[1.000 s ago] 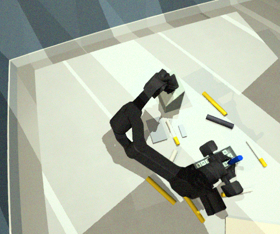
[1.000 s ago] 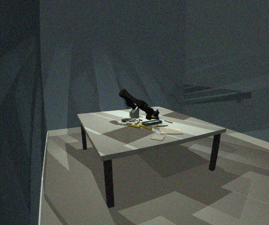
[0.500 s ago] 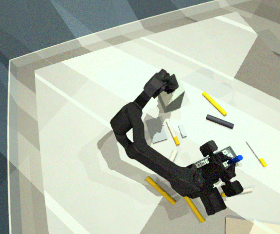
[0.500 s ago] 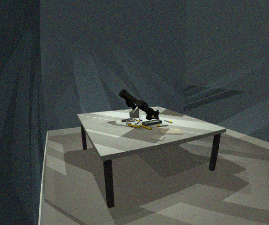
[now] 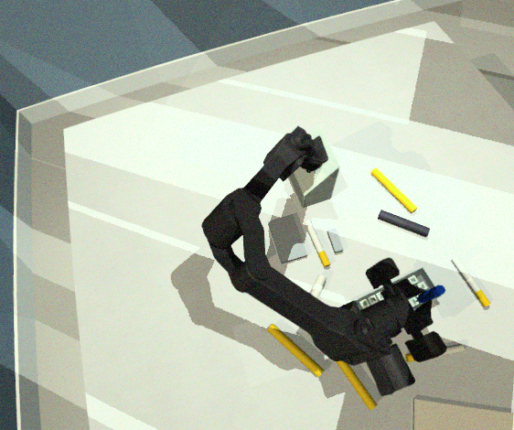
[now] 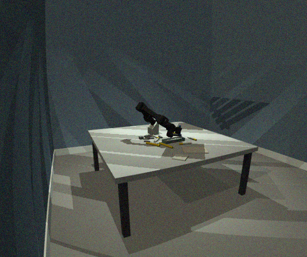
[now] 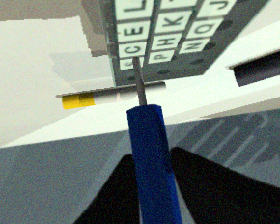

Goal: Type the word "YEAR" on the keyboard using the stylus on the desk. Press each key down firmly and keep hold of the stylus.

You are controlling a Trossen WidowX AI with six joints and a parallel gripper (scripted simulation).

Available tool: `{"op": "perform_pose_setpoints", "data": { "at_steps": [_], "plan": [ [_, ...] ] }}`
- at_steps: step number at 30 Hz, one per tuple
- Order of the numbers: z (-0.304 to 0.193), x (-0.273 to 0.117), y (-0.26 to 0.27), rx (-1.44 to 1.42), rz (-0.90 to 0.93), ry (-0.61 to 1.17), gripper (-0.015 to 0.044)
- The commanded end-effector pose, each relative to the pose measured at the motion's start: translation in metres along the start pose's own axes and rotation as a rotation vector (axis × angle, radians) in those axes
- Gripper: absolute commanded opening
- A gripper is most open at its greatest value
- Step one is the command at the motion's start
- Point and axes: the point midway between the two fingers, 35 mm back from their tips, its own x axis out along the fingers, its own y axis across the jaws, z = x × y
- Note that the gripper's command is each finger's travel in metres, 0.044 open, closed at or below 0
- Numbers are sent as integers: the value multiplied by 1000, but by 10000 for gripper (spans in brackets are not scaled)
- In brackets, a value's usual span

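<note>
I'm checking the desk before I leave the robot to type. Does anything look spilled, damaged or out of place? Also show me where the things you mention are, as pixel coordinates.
Nothing looks spilled or damaged. The keyboard [image 5: 426,276] [image 6: 172,139] [image 7: 183,70] sits askew to the table edges [image 6: 187,165], and loose yellow-ended sticks [image 5: 317,242] [image 7: 78,100] lie scattered around it, which looks untidy.
</note>
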Motion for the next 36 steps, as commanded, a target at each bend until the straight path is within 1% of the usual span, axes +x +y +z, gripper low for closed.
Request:
{"op": "perform_pose_setpoints", "data": {
  "at_steps": [1, 36],
  "plan": [
    [0, -1, -1, -5, -3, 2, 81],
    [14, 7, -1, -5, -3, 1, 81]
  ]
}}
